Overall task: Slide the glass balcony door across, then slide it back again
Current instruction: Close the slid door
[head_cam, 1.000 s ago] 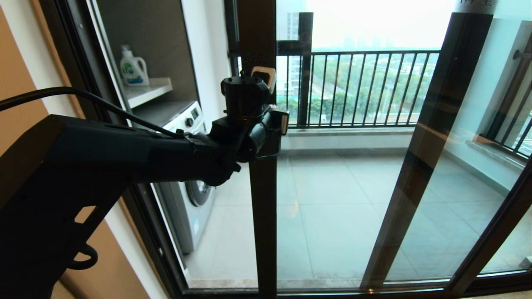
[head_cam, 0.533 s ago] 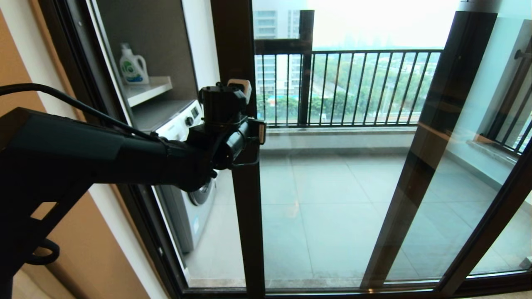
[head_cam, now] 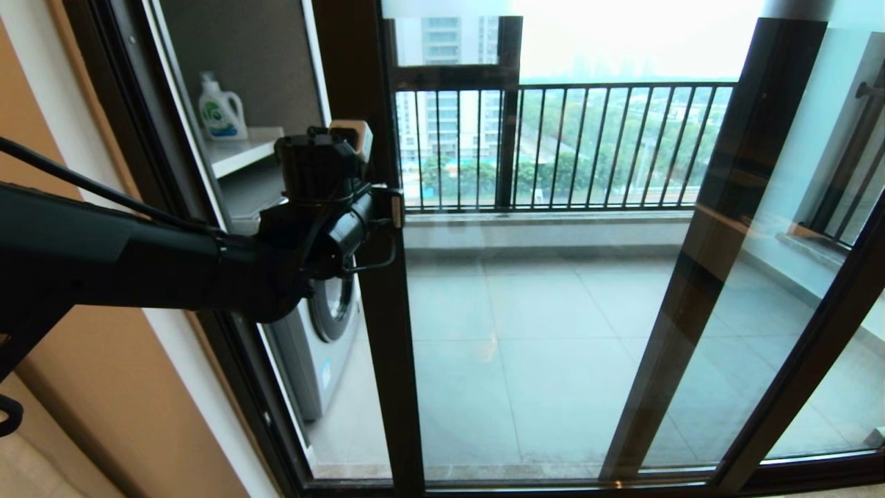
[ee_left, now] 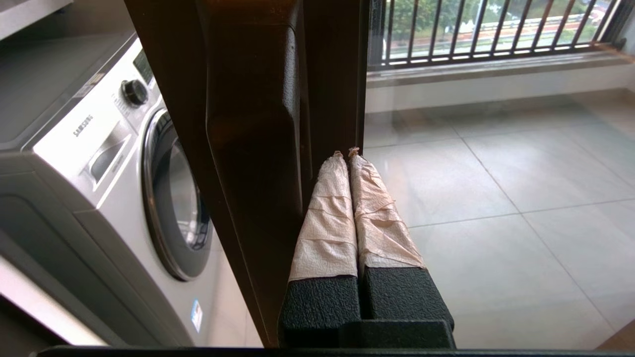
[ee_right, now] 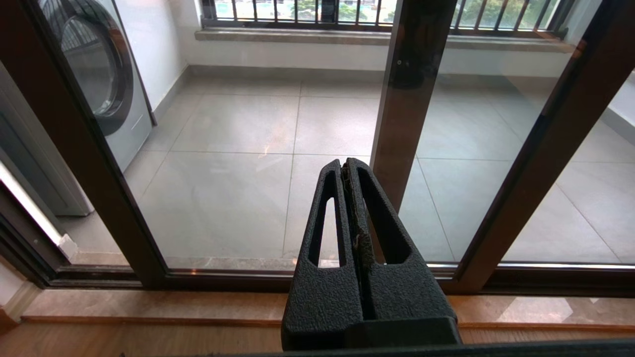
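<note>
The glass balcony door (head_cam: 546, 332) has its dark brown leading upright (head_cam: 387, 360) left of centre in the head view. An open gap remains between that upright and the left jamb (head_cam: 159, 173). My left gripper (head_cam: 379, 211) is at mid height on this upright. In the left wrist view its tape-wrapped fingers (ee_left: 327, 208) are shut with nothing between them. They lie against the glass-side face of the dark bar handle (ee_left: 253, 124). My right gripper (ee_right: 345, 164) is shut and empty, held low before the threshold (ee_right: 149, 307), apart from the door.
A white washing machine (head_cam: 325, 332) stands on the balcony behind the gap, with a detergent bottle (head_cam: 221, 111) on a shelf above it. A black railing (head_cam: 588, 145) closes the balcony's far side. A second dark-framed pane's upright (head_cam: 719, 228) slants at the right.
The door's leading upright and my left gripper have moved together to the left, narrowing the gap at the jamb. The right arm has not visibly moved.
</note>
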Available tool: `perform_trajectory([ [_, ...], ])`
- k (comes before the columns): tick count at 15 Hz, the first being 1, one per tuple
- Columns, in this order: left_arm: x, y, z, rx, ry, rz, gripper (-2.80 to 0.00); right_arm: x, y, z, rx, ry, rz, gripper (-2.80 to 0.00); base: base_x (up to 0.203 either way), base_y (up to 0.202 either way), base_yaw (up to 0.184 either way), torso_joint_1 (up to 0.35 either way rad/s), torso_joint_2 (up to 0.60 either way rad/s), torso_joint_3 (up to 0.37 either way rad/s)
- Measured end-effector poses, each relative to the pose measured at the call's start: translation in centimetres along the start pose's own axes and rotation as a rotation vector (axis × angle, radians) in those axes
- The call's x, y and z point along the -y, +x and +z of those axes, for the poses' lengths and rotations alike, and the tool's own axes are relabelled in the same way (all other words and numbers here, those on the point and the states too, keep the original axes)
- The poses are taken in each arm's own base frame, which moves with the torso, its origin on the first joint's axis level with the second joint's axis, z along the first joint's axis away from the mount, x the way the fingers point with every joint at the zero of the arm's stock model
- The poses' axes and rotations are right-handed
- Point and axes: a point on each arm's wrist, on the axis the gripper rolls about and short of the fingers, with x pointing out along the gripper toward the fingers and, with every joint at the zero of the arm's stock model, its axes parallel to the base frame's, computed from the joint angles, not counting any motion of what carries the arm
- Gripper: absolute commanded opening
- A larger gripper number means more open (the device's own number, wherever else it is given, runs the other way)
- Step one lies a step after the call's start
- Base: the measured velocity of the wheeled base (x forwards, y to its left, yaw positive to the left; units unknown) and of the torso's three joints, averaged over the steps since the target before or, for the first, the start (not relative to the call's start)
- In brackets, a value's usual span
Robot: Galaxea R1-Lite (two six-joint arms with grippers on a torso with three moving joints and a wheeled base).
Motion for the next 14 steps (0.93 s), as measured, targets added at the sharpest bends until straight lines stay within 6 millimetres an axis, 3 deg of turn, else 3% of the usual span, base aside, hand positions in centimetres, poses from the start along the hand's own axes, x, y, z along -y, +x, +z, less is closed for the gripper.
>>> perform_trajectory([
  [14, -4.4, -1.2, -0.8, -0.055, 0.021, 0.061, -2.8, 0.0, 0.0, 0.0, 0.0, 0.0, 0.0, -2.8, 0.0, 0.0, 0.0, 0.0, 0.0, 0.0],
])
